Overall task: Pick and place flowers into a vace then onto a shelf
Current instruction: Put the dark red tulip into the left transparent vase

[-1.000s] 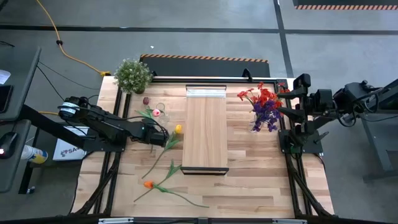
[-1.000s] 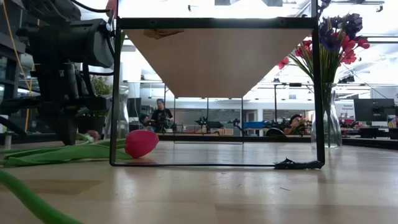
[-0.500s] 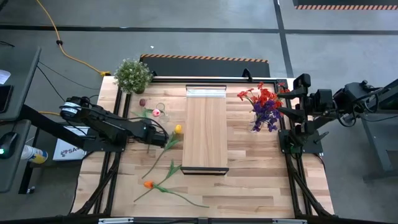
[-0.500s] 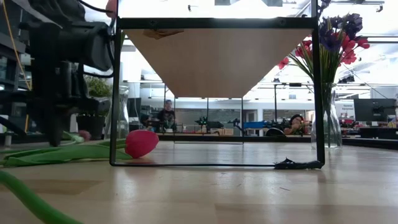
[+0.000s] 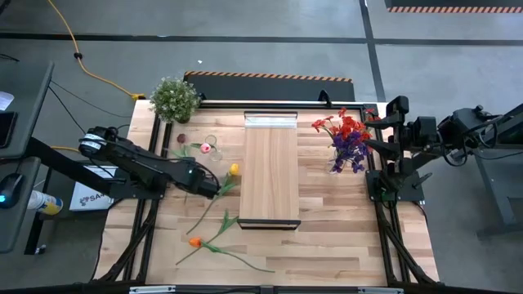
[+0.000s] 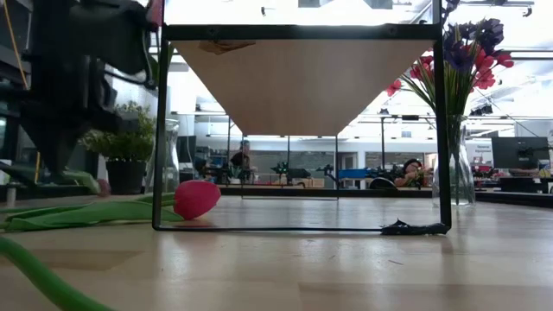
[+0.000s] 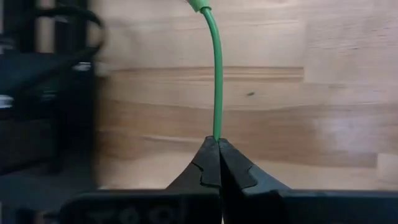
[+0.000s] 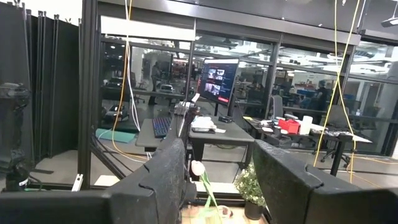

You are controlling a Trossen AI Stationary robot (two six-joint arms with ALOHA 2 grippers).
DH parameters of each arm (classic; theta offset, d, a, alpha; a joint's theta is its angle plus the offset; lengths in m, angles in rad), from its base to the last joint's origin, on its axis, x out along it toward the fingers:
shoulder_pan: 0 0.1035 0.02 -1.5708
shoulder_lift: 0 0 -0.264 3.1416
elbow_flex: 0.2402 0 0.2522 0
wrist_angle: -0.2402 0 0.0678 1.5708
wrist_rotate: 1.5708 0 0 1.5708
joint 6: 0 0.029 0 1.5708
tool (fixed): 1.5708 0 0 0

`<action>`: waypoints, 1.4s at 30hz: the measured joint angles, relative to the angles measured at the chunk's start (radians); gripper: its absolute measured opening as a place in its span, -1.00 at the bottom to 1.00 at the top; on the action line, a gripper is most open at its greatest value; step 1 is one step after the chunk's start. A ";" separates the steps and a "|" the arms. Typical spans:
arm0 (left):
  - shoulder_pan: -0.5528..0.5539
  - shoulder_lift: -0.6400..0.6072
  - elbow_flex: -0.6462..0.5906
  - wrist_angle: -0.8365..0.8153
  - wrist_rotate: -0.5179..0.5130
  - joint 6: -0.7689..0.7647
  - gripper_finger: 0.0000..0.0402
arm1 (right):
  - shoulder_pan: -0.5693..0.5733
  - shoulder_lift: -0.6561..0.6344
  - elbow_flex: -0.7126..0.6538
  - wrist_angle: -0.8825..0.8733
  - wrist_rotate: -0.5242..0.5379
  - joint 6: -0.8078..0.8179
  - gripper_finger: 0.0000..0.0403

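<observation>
My left gripper (image 5: 214,186) (image 7: 217,142) is raised left of the shelf (image 5: 270,171), pointing steeply down, shut on a flower's green stem (image 7: 216,74). That stem seems to lead to the dark maroon head (image 5: 185,137). Pink (image 5: 204,148), yellow (image 5: 234,169) and orange (image 5: 194,242) flowers lie on the table. An empty glass vase (image 6: 168,155) stands beside the pink one. Right of the shelf, a glass vase (image 6: 454,173) holds red and purple flowers (image 5: 347,139). My right gripper (image 8: 221,155) waits high at the right edge, open with nothing between its fingers. My left gripper pinches the thin green stem (image 7: 216,132) between its two fingers, at their free ends. The fingers come from above, slanting down. The stem curves away from the fingertips over the tabletop toward a leaf (image 7: 198,4); which part still rests on the table I cannot tell.
A bushy potted plant (image 5: 174,98) stands at the far left corner. Long green stems and leaves (image 6: 78,212) lie across the near left of the table. The shelf's black frame legs (image 6: 160,130) stand between the left and right halves.
My left gripper has risen, staying shut on the stem, and has tipped a little. The dark maroon head has slid a short way toward the table's left edge. The other flowers have stayed put.
</observation>
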State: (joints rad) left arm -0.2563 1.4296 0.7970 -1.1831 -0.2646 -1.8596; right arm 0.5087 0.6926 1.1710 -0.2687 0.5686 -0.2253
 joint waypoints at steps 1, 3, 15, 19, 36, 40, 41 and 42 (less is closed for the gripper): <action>-0.012 0.000 0.015 -0.032 -0.001 -0.011 -0.89 | 0.000 0.000 0.000 0.000 0.000 0.000 -0.10; -0.036 0.000 0.048 -0.096 -0.003 -0.034 -0.89 | 0.000 0.000 0.000 0.000 0.000 0.000 -0.10; -0.165 -0.003 0.284 -0.391 -0.022 -0.175 -0.89 | 0.000 0.000 0.000 0.000 0.000 0.000 -0.10; -0.201 -0.013 0.329 -0.387 -0.072 -0.210 -0.89 | 0.000 0.000 0.000 0.000 0.000 0.000 -0.10; -0.279 -0.013 0.426 -0.388 -0.057 -0.203 -0.89 | 0.000 0.000 0.000 -0.003 -0.018 0.005 -0.10; -0.317 -0.015 0.436 -0.389 -0.064 -0.217 -0.89 | 0.000 0.000 0.000 -0.003 -0.019 0.007 -0.10; -0.328 -0.019 0.436 -0.386 -0.065 -0.228 -0.89 | 0.000 0.000 0.000 -0.003 -0.019 0.007 -0.10; -0.342 -0.025 0.436 -0.387 -0.065 -0.234 -0.89 | 0.000 0.000 0.000 -0.003 -0.019 0.007 -0.10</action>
State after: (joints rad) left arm -0.5979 1.4048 1.2327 -1.5700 -0.3294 -2.0933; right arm 0.5087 0.6926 1.1709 -0.2722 0.5499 -0.2182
